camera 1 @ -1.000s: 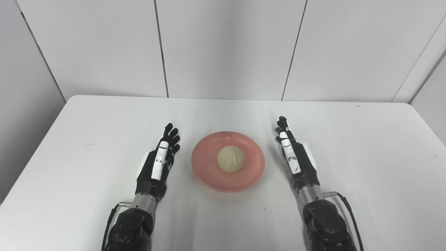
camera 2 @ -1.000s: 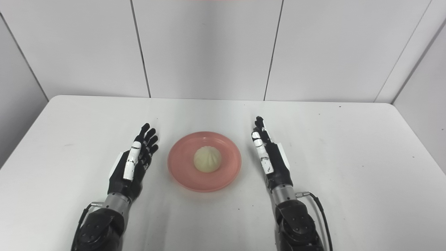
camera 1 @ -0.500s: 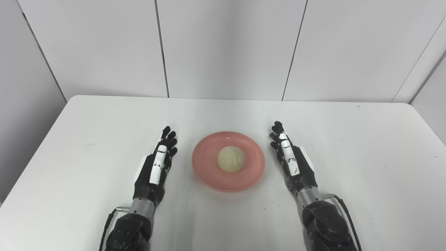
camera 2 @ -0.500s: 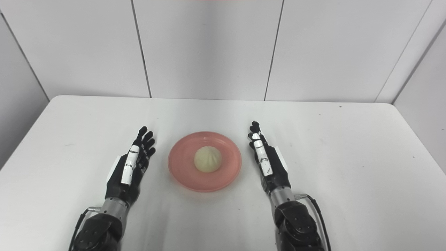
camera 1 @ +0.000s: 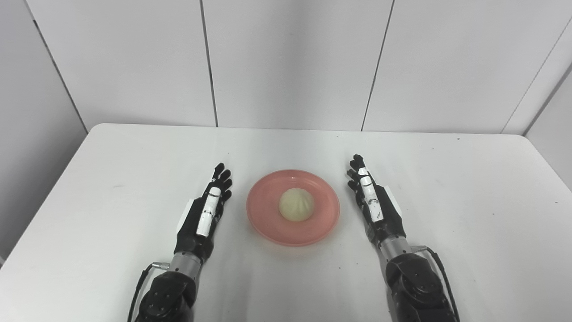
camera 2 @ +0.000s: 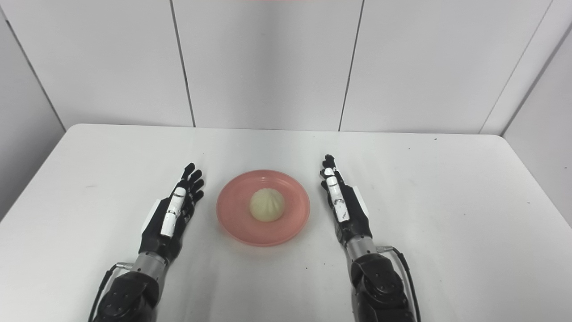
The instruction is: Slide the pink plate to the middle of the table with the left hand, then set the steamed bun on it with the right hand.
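A pink plate (camera 1: 268,223) sits at the middle of the white table (camera 1: 111,152), and it shows in the right eye view too (camera 2: 237,228). A pale steamed bun (camera 1: 296,204) lies at the plate's centre. My left hand (camera 1: 203,212) rests left of the plate, fingers straight and apart, holding nothing, a short gap from the rim. My right hand (camera 1: 374,205) rests right of the plate, fingers straight, holding nothing, also a short gap from the rim.
White wall panels (camera 1: 290,62) stand behind the table's far edge. Bare tabletop stretches to the left, right and far side of the plate.
Both hands drew back a little toward me and settled lower on the table beside the plate. The plate and the bun have not moved. The camera shifted slightly.
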You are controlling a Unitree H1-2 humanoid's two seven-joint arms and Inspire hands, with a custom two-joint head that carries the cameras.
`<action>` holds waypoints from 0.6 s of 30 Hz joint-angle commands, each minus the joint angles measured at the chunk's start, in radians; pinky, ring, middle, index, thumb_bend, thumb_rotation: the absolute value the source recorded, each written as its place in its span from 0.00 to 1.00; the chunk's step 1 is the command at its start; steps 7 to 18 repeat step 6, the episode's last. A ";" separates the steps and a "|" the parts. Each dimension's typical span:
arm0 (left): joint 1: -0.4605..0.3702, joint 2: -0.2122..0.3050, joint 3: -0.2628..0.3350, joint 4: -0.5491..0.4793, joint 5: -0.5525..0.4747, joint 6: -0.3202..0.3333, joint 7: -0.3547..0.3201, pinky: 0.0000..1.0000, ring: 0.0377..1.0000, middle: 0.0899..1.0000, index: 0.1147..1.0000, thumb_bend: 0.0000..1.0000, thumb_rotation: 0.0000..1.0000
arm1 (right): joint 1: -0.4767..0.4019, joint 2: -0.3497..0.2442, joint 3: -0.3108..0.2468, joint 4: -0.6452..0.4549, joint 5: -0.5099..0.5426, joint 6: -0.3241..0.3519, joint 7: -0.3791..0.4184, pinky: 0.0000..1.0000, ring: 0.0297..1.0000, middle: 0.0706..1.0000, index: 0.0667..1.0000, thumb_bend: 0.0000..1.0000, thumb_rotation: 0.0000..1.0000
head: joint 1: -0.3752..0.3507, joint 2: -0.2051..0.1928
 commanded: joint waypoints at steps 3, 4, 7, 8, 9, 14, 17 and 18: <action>0.033 0.016 -0.001 0.070 0.017 0.020 0.009 0.98 0.98 1.00 1.00 0.40 1.00 | 0.031 0.015 0.005 0.053 -0.004 -0.031 -0.004 1.00 1.00 1.00 1.00 0.18 1.00 | 0.000 0.001; 0.032 0.017 -0.002 0.070 0.018 0.022 0.010 0.98 0.98 0.99 1.00 0.40 1.00 | 0.030 0.014 0.005 0.056 -0.006 -0.033 -0.004 1.00 1.00 1.00 1.00 0.19 1.00 | 0.000 0.001; 0.031 0.018 -0.004 0.070 0.019 0.026 0.010 0.98 0.98 0.99 1.00 0.40 1.00 | 0.029 0.013 0.006 0.064 -0.010 -0.039 -0.005 1.00 1.00 1.00 1.00 0.19 1.00 | 0.001 0.003; 0.031 0.018 -0.004 0.070 0.019 0.026 0.010 0.98 0.98 0.99 1.00 0.40 1.00 | 0.029 0.013 0.006 0.064 -0.010 -0.039 -0.005 1.00 1.00 1.00 1.00 0.19 1.00 | 0.001 0.003; 0.031 0.018 -0.004 0.070 0.019 0.026 0.010 0.98 0.98 0.99 1.00 0.40 1.00 | 0.029 0.013 0.006 0.064 -0.010 -0.039 -0.005 1.00 1.00 1.00 1.00 0.19 1.00 | 0.001 0.003; 0.031 0.018 -0.004 0.070 0.019 0.026 0.010 0.98 0.98 0.99 1.00 0.40 1.00 | 0.029 0.013 0.006 0.064 -0.010 -0.039 -0.005 1.00 1.00 1.00 1.00 0.19 1.00 | 0.001 0.003; 0.031 0.018 -0.004 0.070 0.019 0.026 0.010 0.98 0.98 0.99 1.00 0.40 1.00 | 0.029 0.013 0.006 0.064 -0.010 -0.039 -0.005 1.00 1.00 1.00 1.00 0.19 1.00 | 0.001 0.003; 0.031 0.018 -0.004 0.070 0.019 0.026 0.010 0.98 0.98 0.99 1.00 0.40 1.00 | 0.029 0.013 0.006 0.064 -0.010 -0.039 -0.005 1.00 1.00 1.00 1.00 0.19 1.00 | 0.001 0.003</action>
